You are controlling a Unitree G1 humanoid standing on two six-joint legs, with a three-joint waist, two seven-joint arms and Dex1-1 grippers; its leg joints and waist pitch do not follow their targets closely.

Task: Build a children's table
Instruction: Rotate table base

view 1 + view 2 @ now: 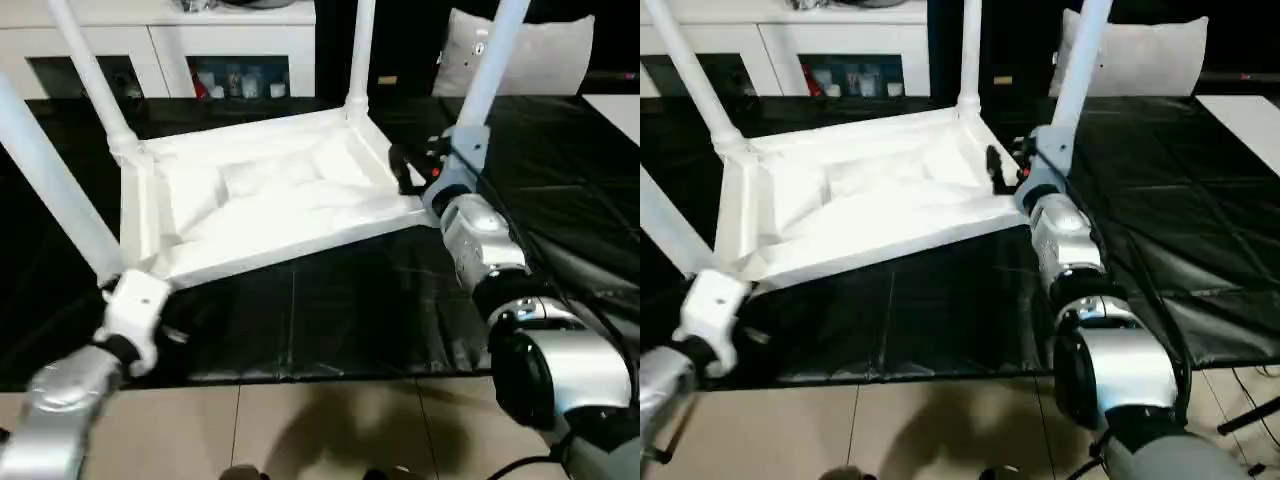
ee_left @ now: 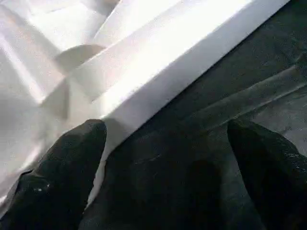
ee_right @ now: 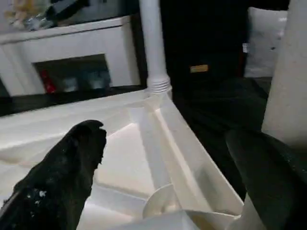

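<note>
The children's table (image 1: 270, 200) lies upside down on a black mat, ribbed underside up, all white. Its legs stand in the corner sockets: far left (image 1: 90, 70), far right (image 1: 360, 50), near right (image 1: 495, 50), near left (image 1: 40, 170). My left gripper (image 2: 165, 143) is open at the table's near left corner; the top's rim (image 2: 158, 81) runs just past one finger (image 2: 72, 167). My right gripper (image 1: 425, 165) is open at the near right corner, beside the foot of that leg (image 3: 292, 72), with one finger (image 3: 72, 167) over the underside.
The black mat (image 1: 350, 310) covers the work table under the children's table and ends above pale tiles (image 1: 330, 430) near me. A white cabinet (image 1: 230, 40) with glass doors stands behind. A grey cushion (image 1: 530, 55) leans at the back right.
</note>
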